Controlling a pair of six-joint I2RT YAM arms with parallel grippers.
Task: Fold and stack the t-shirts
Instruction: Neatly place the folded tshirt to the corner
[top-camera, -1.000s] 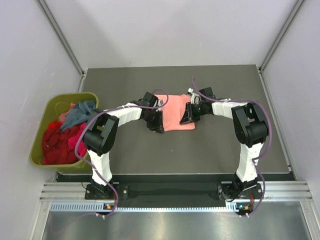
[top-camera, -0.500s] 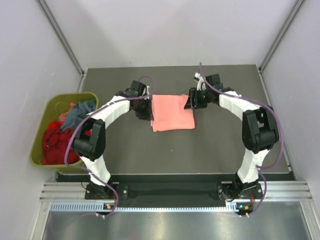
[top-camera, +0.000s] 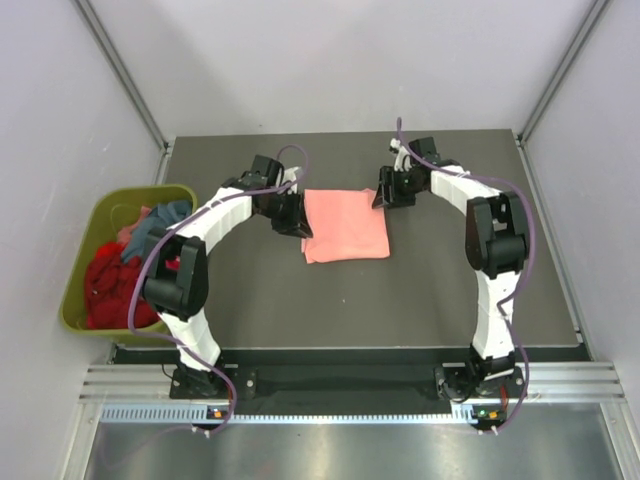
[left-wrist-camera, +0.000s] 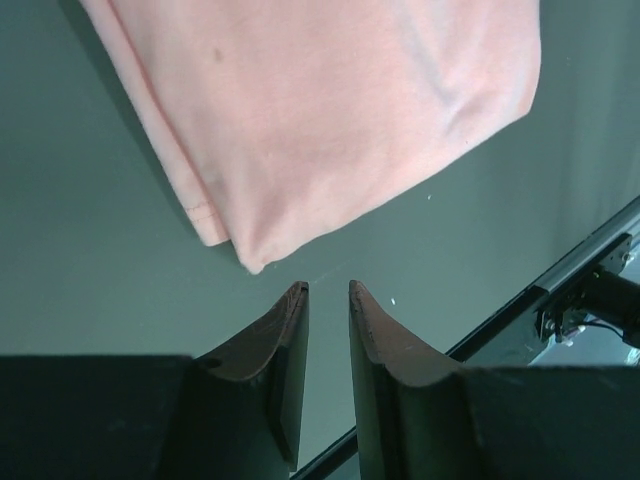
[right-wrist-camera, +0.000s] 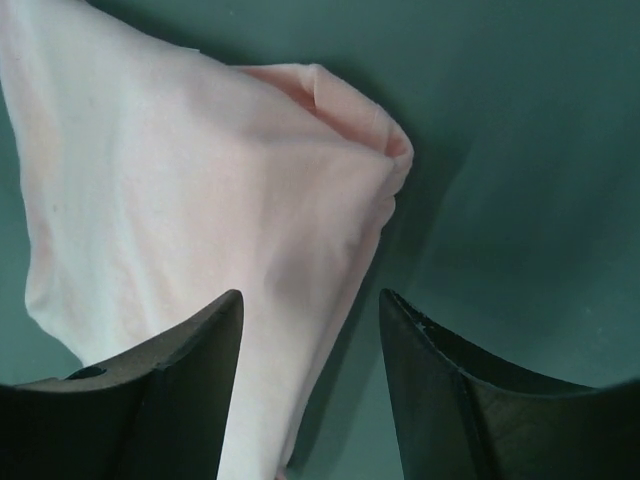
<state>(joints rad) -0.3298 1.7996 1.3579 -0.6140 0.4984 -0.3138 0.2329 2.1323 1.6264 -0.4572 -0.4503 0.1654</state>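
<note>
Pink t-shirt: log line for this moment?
pink t-shirt: folded, flat on table | left gripper: open, empty, off its left edge | right gripper: open, at far-right corner | bin: holds more shirts

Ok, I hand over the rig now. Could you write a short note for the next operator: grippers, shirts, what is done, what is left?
Grippers: the left gripper is open and empty, just off the left edge of the salmon-pink shirt. The right gripper is open over its far right corner, gripping nothing.
Things: the salmon-pink shirt lies folded flat mid-table. The red shirt, magenta shirt and teal-blue shirt lie crumpled in the olive-green bin.
Done: one shirt folded.
Left: fold the others and stack them.
</note>
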